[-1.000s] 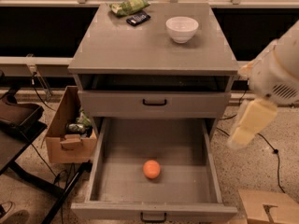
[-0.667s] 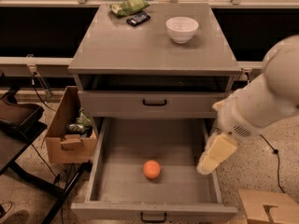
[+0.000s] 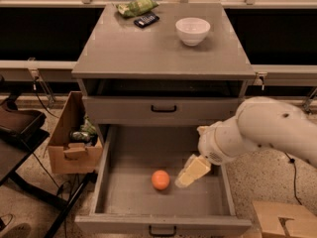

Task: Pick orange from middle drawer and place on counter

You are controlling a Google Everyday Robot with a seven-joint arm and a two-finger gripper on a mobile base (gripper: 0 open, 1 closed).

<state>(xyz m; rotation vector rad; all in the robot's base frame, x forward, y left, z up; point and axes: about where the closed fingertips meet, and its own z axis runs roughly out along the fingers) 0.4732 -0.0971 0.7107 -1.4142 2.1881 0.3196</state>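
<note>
The orange point(image 3: 160, 179) lies on the floor of the open middle drawer point(image 3: 124, 202), near its centre front. My gripper point(image 3: 191, 172) hangs over the drawer on the white arm that comes in from the right. It is just right of the orange, close to it but apart. The counter point(image 3: 148, 48) is the flat grey top of the cabinet above.
A white bowl point(image 3: 192, 30), a green bag point(image 3: 137, 6) and a small dark object point(image 3: 146, 20) sit on the counter's far part. A shut shallower drawer front point(image 3: 163, 110) is above the open drawer. A cardboard box point(image 3: 72, 140) stands left of the cabinet, another point(image 3: 282, 219) at lower right.
My arm has swung in from the right and down, bringing the gripper from beside the cabinet to inside the open drawer next to the orange. The orange has not moved.
</note>
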